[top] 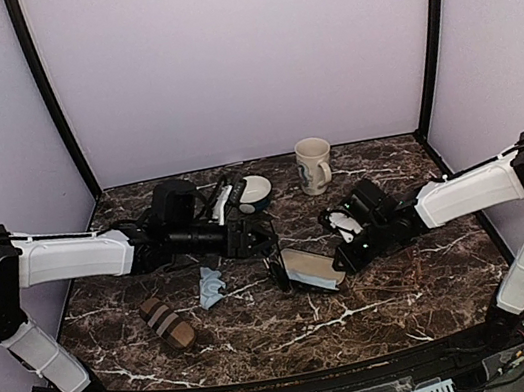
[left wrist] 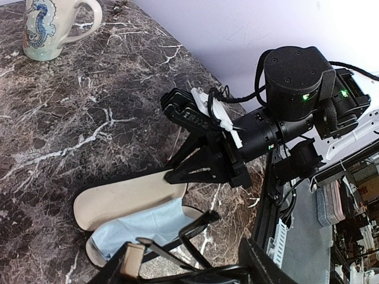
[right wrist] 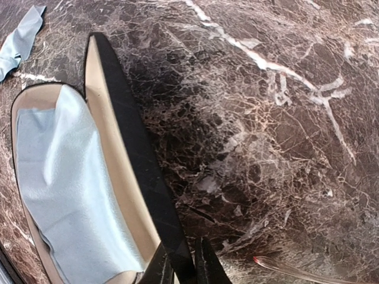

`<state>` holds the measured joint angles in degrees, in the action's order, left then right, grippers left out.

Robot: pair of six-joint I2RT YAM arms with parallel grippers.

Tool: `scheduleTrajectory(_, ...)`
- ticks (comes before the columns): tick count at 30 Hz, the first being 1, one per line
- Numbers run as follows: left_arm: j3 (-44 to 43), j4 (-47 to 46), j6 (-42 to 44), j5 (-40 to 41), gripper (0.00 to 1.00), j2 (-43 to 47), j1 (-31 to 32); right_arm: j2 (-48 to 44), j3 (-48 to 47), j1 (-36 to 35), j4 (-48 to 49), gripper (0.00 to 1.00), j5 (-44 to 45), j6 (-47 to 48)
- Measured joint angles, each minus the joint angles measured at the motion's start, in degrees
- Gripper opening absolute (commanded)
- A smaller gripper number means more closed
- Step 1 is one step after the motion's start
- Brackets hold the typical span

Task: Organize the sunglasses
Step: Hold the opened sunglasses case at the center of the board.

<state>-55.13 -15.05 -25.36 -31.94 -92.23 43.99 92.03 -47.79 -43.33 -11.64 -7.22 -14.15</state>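
The sunglasses show as thin dark wire arms between the fingers of my left gripper, which is shut on them just above the open case; a dark lens shows below the gripper in the top view. The black checkered case lies open at the table's middle, with a cream lining and a light blue cloth inside. My right gripper is shut on the edge of the raised lid. In the top view the left gripper is left of the case and the right gripper is at its right end.
A brown striped case lies at the front left. A loose blue cloth is beside it. A seahorse mug and a small bowl stand at the back. Black frame posts rise at the table's rear corners.
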Motion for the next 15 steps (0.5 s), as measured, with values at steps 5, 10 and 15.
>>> scheduleTrajectory(5, 0.00, 0.59, 1.03, -0.11, 0.40, 0.00, 0.00, 0.00, -0.22, 0.00, -0.11, 0.08, 0.28, 1.75)
scheduleTrajectory(10, -0.37, 3.67, 5.27, -0.48, 0.40, 0.02, 0.00, -0.39, -0.76, -0.48, -0.50, 0.05, 1.77, 4.44)
scheduleTrajectory(15, -4.07, 10.03, 11.87, -1.57, 0.38, 0.02, 0.00, -2.25, -1.14, -2.71, -0.46, 0.03, 4.35, 8.87)
